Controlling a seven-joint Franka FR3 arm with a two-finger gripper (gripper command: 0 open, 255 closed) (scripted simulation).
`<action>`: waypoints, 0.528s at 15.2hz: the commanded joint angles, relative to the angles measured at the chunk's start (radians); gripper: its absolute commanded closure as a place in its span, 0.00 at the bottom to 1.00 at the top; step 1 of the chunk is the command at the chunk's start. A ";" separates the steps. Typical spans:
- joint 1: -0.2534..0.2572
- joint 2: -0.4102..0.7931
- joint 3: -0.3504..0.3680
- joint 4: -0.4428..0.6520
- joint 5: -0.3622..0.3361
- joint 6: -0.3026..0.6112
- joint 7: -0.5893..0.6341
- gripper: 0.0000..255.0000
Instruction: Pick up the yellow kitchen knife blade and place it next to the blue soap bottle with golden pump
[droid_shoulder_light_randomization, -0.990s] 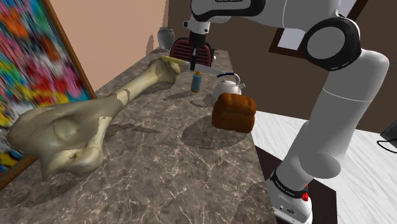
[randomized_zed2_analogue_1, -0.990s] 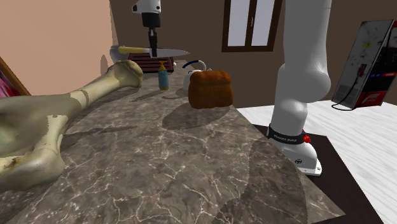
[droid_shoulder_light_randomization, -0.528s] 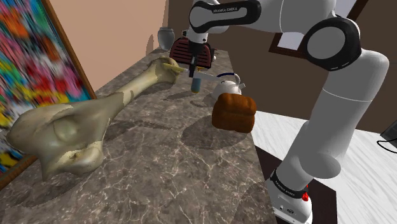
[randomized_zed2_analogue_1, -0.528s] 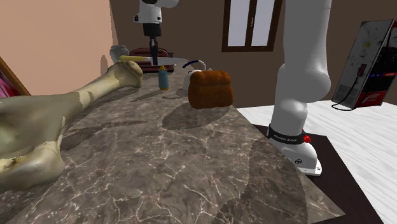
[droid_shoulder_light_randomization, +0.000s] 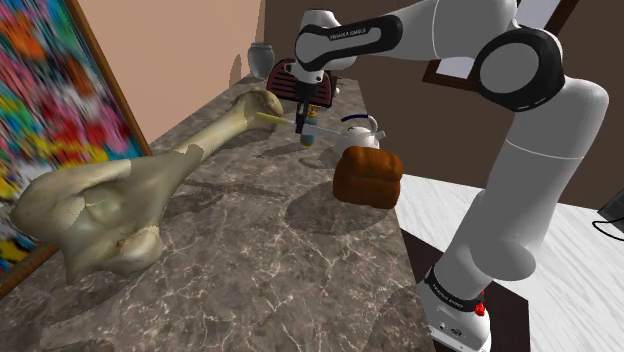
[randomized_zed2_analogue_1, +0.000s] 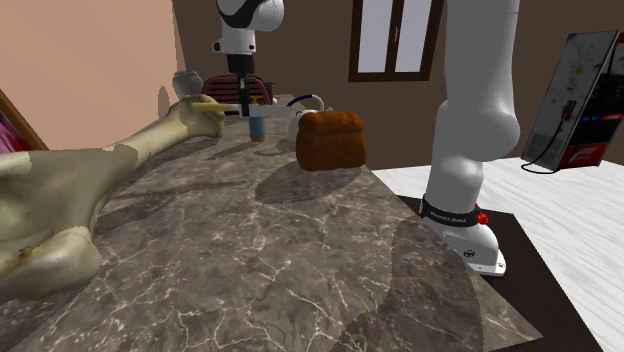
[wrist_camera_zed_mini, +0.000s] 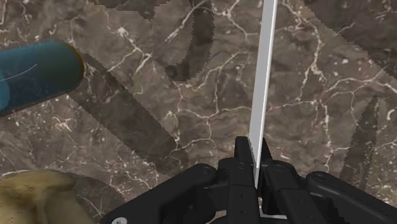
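Change: end effector (droid_shoulder_light_randomization: 304, 122) lower than a second ago, knife (droid_shoulder_light_randomization: 268, 117) brought down with it.
Shoulder view: end effector clamped on the knife; blade hard to make out; yellow handle crossing the knobbed end of a pale bone (droid_shoulder_light_randomization: 130, 190).
Second exterior view: knife held level, at the top of the blue soap bottle (randomized_zed2_analogue_1: 257, 128); pump hard to tell.
Wrist view: blade edge-on, a thin pale strip pinched between black fingers; rounded bottle cut off, apart from the blade; veined brown marble desk (wrist_camera_zed_mini: 305, 76) beneath.

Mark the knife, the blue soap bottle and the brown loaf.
knife (wrist_camera_zed_mini: 264, 76): wrist view, on the middle of its pale blade.
blue soap bottle (wrist_camera_zed_mini: 32, 79): wrist view, on its blue body.
brown loaf (droid_shoulder_light_randomization: 367, 178): shoulder view, on the side facing the camera.
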 joint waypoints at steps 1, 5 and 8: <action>0.000 0.007 0.000 -0.016 0.002 0.023 -0.002 1.00; -0.001 0.020 0.001 -0.053 0.006 0.073 -0.005 1.00; -0.001 0.032 0.002 -0.079 0.010 0.110 -0.008 1.00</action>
